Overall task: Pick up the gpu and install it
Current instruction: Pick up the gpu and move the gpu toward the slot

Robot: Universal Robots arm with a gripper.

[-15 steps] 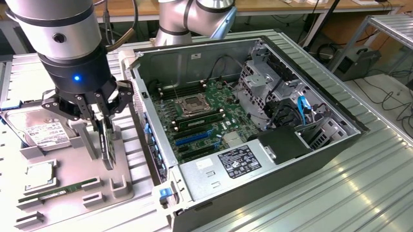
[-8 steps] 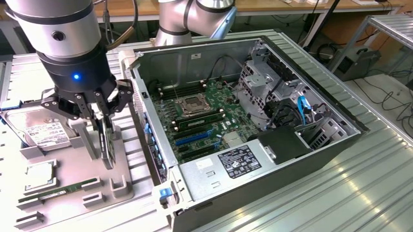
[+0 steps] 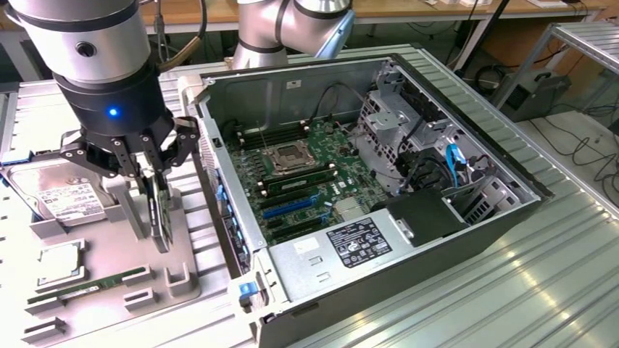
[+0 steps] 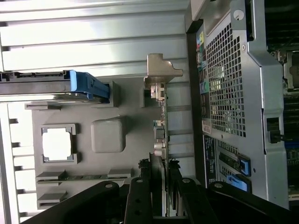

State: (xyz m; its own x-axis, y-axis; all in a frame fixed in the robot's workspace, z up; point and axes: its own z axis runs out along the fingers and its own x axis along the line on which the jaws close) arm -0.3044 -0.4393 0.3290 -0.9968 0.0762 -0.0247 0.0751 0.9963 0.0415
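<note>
the gripper (image 3: 152, 172) hangs straight down over the grey tray (image 3: 188, 268) and grips the gpu (image 3: 156, 214) by its upper edge – its black fingers (image 3: 124, 161) stand about half closed, one on each face of the card. the gpu hangs upright from the gripper above the tray, and its lower edge is clear of the tray's holder.

in the wrist view the gripper (image 4: 160, 175) straddles the same card seen edge-on: the gpu (image 4: 160, 135) runs away from the fingers (image 4: 140, 196), with its silver end bracket at the far end, just beside the perforated rear wall of the computer case (image 4: 224, 93).

the tray (image 4: 126, 154) lies on the ribbed metal bench (image 3: 541, 275), right next to the case. a hard drive (image 3: 63, 196) with a white label sits at the tray's corner away from the case – in the wrist view the hard drive (image 4: 42, 84) shows a blue end. the cpu (image 3: 60, 262) rests in a square pocket near the tray's edge away from the case, and the memory stick (image 3: 87, 285) lies in clips toward the tray's edge at the exterior view's bottom. the cpu (image 4: 58, 143) and the memory stick (image 4: 79, 177) lie well apart from the gpu.

the case lies open on its side, with the green motherboard (image 3: 309, 170) facing up.
</note>
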